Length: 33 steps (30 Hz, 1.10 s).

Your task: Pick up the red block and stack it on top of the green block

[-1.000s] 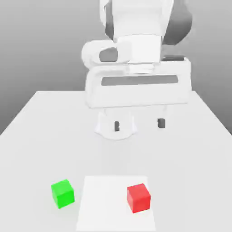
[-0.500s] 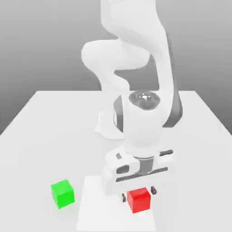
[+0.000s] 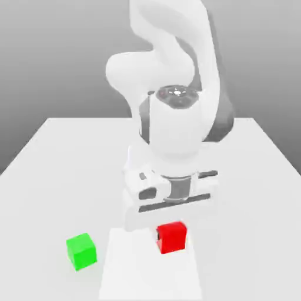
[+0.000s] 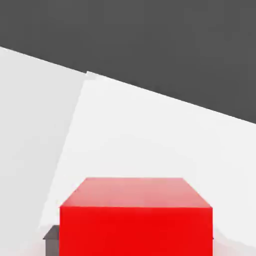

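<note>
Toward 6 o'clock from the arm's base in the exterior view, red block (image 3: pixel 172 237) pinched by the gripper (image 3: pixel 171 235), lifted clear of the paler white patch (image 3: pixel 147 276) on the table (image 3: pixel 53 153). Dark fingertip (image 3: pixel 158 236) just visible against the block's face on the exterior view's left; the other side hidden behind the cube. Cube shape, so no long axis to name; top face level, front face turned slightly toward 5 o'clock. White hand body spread wide directly above it, wrist and arm rising toward 12 o'clock. Green block (image 3: pixel 81 251) at about 8 o'clock from the red one, well apart, sitting flat on the table just beside the patch's edge on the exterior view's left, one corner turned toward the camera.

From the hand view, red block (image 4: pixel 136 217) close up, top face lighter than the front face, edges square to the camera. Dark finger (image 4: pixel 51 238) touching one side of the block. Pale patch (image 4: pixel 130 130) beyond the block, then table (image 4: pixel 30 100), its far edge slanting against a dark background.
</note>
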Each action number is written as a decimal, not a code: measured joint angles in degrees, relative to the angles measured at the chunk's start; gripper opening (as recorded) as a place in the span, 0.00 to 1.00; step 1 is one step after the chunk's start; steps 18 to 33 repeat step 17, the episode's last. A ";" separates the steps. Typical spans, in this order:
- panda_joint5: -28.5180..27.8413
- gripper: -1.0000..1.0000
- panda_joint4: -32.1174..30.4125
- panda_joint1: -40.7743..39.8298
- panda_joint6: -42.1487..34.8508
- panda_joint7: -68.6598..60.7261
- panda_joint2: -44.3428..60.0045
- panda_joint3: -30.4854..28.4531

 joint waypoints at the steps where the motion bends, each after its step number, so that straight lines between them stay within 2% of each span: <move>1: -0.04 0.00 -0.09 -1.88 -0.54 -2.51 -0.64 -0.75; 7: 0.06 0.00 -0.60 -12.09 -3.72 -18.05 -4.29 -6.04; 9: 0.96 0.00 -0.54 -15.84 -1.82 -20.73 -2.30 -5.76; 13: 3.07 0.00 -0.22 -15.21 5.30 -22.88 5.19 -3.25; 14: 3.26 1.00 -0.17 -15.41 6.50 -23.01 6.45 -2.94; 33: 3.26 1.00 -0.17 -15.41 6.49 -23.01 6.45 -2.94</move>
